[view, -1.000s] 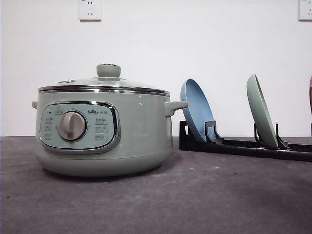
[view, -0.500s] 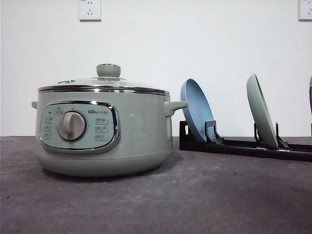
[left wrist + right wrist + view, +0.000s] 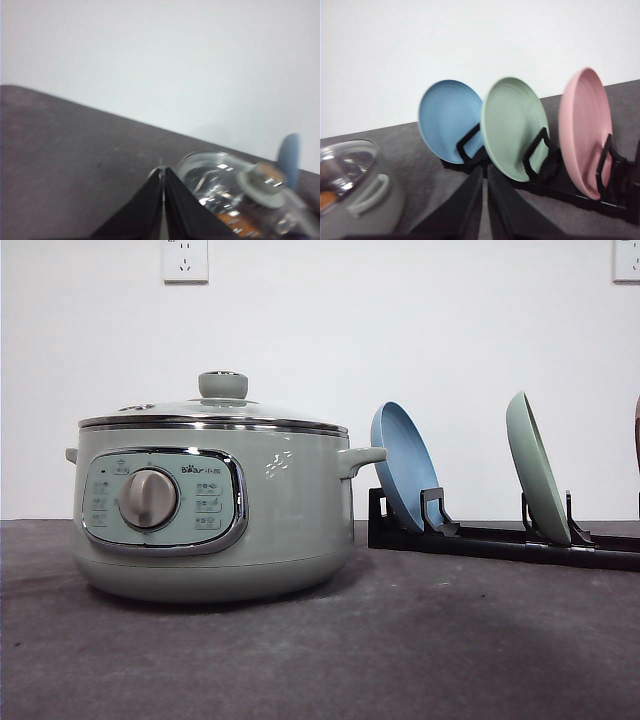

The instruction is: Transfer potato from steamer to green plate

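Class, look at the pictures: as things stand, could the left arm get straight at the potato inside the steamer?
Probably not. The glass lid sits closed on the steamer, covering the potato, which shows orange through the glass. The left gripper has its jaws shut.

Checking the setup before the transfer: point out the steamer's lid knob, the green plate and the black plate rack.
lid knob [image 3: 222,384], front view, on the side of the green knob.
green plate [image 3: 512,127], right wrist view, on the middle of its face.
plate rack [image 3: 500,540], front view, on the black base rail.
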